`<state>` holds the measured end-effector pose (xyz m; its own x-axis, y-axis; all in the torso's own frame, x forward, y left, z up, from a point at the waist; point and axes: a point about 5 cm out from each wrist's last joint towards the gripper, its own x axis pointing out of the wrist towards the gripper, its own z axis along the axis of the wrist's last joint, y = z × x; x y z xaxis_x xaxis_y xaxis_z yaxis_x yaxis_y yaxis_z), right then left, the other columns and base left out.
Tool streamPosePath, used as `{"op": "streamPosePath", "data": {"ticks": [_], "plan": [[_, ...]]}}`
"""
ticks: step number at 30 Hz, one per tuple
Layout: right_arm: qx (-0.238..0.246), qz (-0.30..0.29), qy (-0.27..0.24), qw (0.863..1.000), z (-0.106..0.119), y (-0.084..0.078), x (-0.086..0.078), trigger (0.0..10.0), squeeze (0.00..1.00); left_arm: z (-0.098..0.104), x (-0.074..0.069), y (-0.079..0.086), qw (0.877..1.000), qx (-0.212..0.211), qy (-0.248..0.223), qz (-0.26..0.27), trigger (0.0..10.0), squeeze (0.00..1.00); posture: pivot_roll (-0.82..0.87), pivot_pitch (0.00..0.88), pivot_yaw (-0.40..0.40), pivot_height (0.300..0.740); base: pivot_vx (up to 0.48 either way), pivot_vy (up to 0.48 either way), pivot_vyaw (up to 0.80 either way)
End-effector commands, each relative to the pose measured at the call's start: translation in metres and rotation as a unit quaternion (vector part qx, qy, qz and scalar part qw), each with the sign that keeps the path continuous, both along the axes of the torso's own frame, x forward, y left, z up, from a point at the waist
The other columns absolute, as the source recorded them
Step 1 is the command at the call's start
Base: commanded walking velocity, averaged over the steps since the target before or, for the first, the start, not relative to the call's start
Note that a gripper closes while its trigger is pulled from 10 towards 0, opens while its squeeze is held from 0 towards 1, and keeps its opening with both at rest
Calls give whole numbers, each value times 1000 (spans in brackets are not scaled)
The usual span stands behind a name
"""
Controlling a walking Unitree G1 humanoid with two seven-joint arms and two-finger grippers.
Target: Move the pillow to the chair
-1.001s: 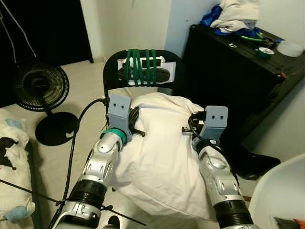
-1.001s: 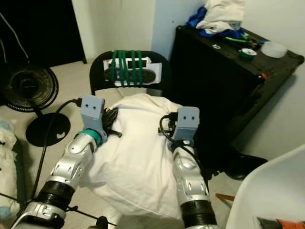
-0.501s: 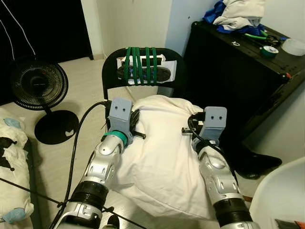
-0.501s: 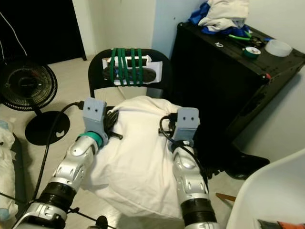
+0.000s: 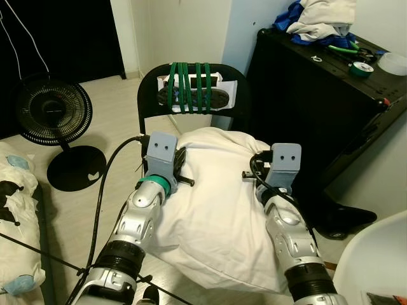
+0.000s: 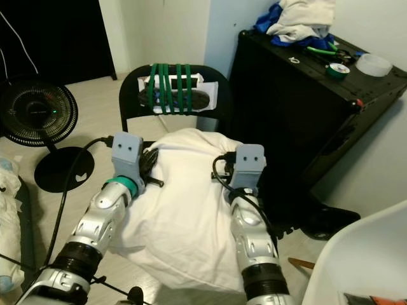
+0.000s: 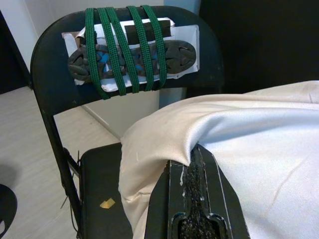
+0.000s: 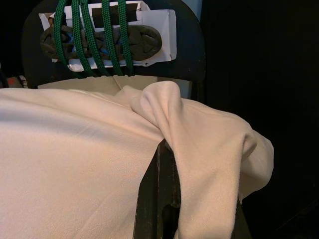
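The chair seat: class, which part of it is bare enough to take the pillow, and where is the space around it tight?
The chair seat is bare between the backrest and the pillow, apart from a small yellow scrap. The left gripper and right gripper each pinch the pillow's edge. The black cabinet crowds the right side; the fan stands farther left.

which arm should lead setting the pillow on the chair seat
Probably the left. The left hand grips the pillow edge just above the bare chair seat. The right hand also holds cloth, beside the black cabinet.
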<state>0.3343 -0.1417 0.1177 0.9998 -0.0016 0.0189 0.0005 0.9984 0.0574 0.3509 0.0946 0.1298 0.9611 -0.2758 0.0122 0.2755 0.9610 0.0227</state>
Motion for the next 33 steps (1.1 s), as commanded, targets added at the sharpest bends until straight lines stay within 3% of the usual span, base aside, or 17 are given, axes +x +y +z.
{"op": "streamPosePath", "data": {"ticks": [1, 33], "plan": [[-1, -5, -29, 1000, 9, -3, 1, 10000, 0, 4, 1, -2, 1000, 4, -16, 1, 10000, 0, -94, 18, -3, 740, 0, 0, 0], [4, -25, -21, 999, 2, -15, -3, 10000, 0, 5, 1, -5, 1000, 8, -22, -3, 10000, 0, -99, 12, -8, 740, 0, 0, 0]]}}
